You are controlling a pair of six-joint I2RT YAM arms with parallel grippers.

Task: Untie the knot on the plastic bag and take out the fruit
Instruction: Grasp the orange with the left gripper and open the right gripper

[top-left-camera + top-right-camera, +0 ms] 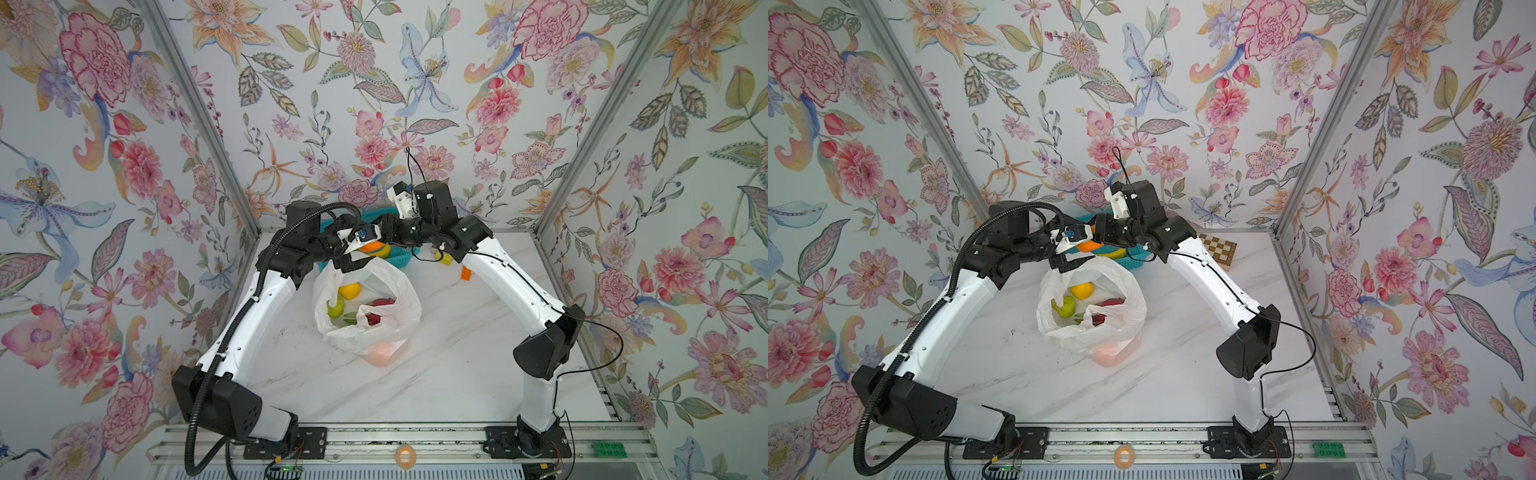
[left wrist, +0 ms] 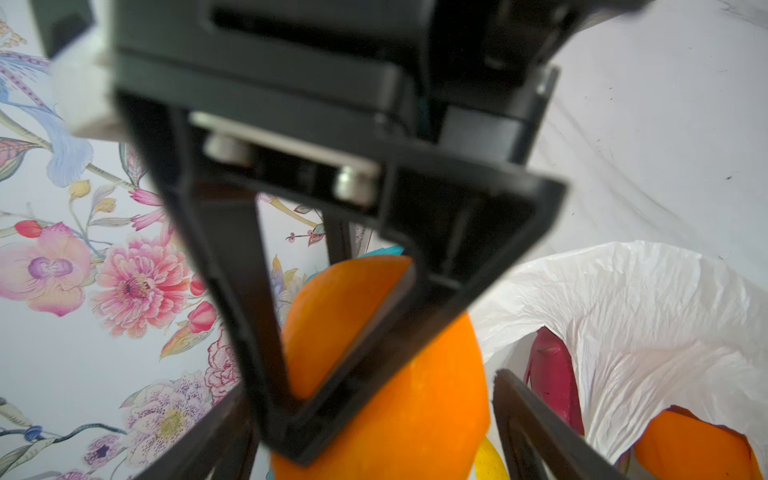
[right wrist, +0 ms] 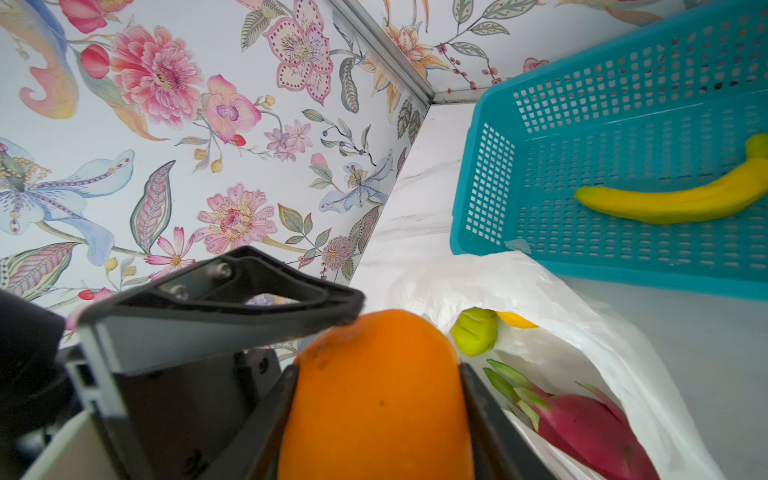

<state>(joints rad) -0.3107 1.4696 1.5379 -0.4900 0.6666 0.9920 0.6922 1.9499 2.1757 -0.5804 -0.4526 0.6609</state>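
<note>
Nearest my camera head, the aluminium rail (image 1: pixel 415 432) carries both arms' bases at the front edge of the marbled desk (image 1: pixel 436 386). Mid-desk, the plastic bag (image 1: pixel 376 332) sits with its mouth gaping. Its far rim lies against the near wall of the teal basket (image 3: pixel 478 187), where a banana (image 3: pixel 673 203) lies. Both arms meet above that rim.

On my right wrist feed, the right hand (image 3: pixel 376 370) is clamped on an orange (image 3: pixel 374 424), one finger on each flank. The left hand (image 2: pixel 370 382) has its fingers spread wide on either side of the same orange, one tip touching its skin. Whether they press on it I cannot tell.

Other fruit (image 1: pixel 1082 289) lies inside the bag:
- a magenta dragon fruit (image 3: pixel 590 428)
- a second orange (image 1: pixel 382 353), glowing through the plastic on the near side
- a green piece (image 3: pixel 473 332)
- a yellow round one (image 1: pixel 349 289)
</note>
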